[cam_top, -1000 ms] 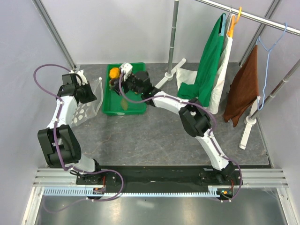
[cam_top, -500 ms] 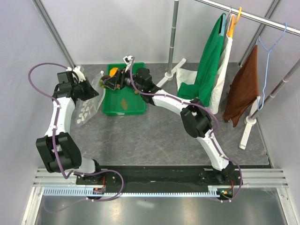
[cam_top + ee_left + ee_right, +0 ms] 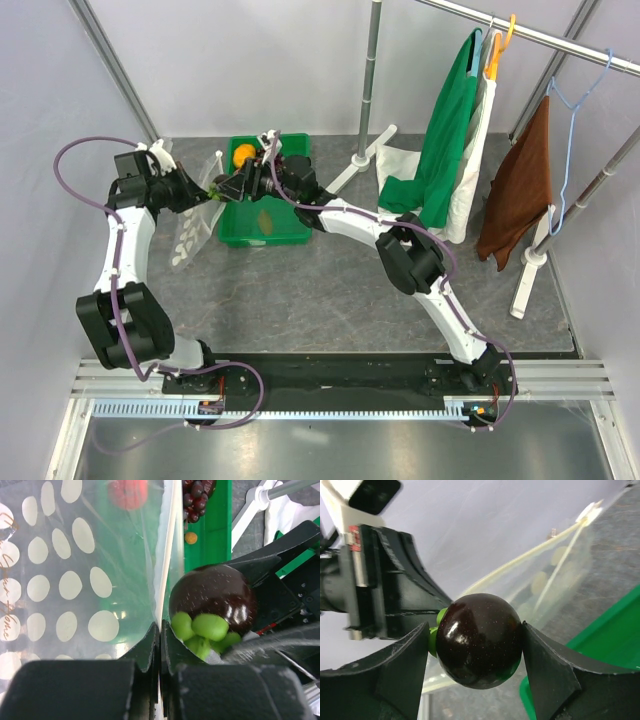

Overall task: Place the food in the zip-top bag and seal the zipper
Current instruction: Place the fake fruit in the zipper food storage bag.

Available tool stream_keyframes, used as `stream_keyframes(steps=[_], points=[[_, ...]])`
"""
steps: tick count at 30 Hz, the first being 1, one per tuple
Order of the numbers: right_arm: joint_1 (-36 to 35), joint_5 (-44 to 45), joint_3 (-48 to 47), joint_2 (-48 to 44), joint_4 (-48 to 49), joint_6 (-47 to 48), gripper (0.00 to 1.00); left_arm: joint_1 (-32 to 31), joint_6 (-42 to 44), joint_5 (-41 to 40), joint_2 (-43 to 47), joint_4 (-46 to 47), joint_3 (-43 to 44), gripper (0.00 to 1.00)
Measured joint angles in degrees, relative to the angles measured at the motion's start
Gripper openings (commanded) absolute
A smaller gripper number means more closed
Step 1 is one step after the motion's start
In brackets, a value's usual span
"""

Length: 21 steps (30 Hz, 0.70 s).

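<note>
Now the right arm (image 3: 350,215) has swung off the tray (image 3: 290,238) and reached across to the left. A second ago it was hovering over the green, and now it is right at the bag's mouth. The left arm (image 3: 125,240) has come up and in to meet it, so the two hands are nearly nose to nose above the bench (image 3: 330,290).

The bag (image 3: 75,580) hangs below the left hand (image 3: 160,640), dotted and floppy. That hand is pinched fully shut on the zipper (image 3: 170,545) and holds that edge up.

The right hand (image 3: 228,185) has its fingers spread wide around the plum (image 3: 480,637), one pad pressed on each side and green leaves poking out underneath. The plum sits just beside the left hand's fingertips, on the tray side of the strip. By the look of it, it is not yet inside.

So the carry looks done and the drop is the next job. The right hand likely needs a touch more travel past the zipper before letting go. The mouth looks narrow from here, so the plum could catch on the strip.

The grapes (image 3: 197,497) and orange (image 3: 243,155) wait on the tray behind the right hand. Sealing is a good way off.
</note>
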<state>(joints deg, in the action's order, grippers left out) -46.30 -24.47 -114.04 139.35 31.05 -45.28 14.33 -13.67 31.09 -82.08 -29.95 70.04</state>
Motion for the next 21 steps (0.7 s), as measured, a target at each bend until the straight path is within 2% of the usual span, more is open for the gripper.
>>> stream_keyframes(steps=[6, 13, 16, 21], points=[[-0.2, 4.6, 0.0, -0.1, -5.6, 6.9, 0.0, 0.7, -0.8, 2.5, 0.1, 0.7, 0.0, 0.02], [-1.7, 6.4, -0.1, -0.2, -11.0, 16.1, 0.0, -0.3, -3.8, 12.3, 1.8, 3.5, 0.0, 0.02], [-3.3, 6.5, 0.2, -0.7, -12.0, 22.8, 0.0, -0.3, -4.6, 15.0, 2.0, 4.1, 0.0, 0.02], [-5.6, 6.1, 8.4, -5.9, -7.9, 31.1, 0.0, -0.3, -5.6, 17.5, 2.0, 4.9, 0.0, 0.02]])
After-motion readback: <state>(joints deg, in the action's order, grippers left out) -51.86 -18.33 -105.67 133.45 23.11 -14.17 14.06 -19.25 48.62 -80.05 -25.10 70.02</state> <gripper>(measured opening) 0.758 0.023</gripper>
